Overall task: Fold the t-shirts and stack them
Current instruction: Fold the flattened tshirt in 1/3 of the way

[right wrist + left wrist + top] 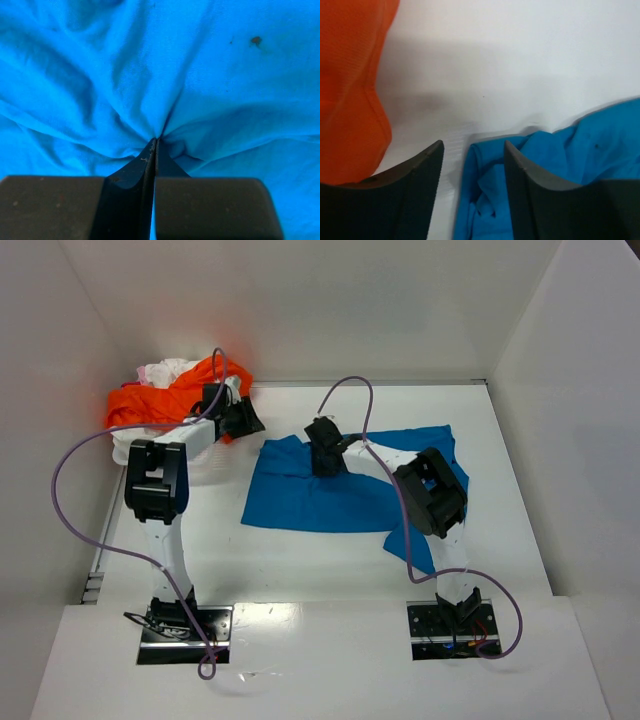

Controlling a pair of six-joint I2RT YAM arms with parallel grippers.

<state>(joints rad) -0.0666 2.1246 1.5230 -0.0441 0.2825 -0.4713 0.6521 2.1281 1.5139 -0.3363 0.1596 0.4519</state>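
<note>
Right gripper [156, 142] clamps the crumpled bright blue cloth t-shirt [310, 505]; left gripper [473, 146] apart, empty; folding it likely needs left grasping a corner.

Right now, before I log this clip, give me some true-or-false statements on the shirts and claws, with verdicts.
1. The right claw is shut on the blue t-shirt. True.
2. The left claw grips the orange t-shirt. False: it is open and holds nothing.
3. The blue t-shirt is neatly folded. False: it lies rumpled on the table, apart from the orange one.
4. The orange t-shirt lies bunched with white cloth at the far left. True.
</note>
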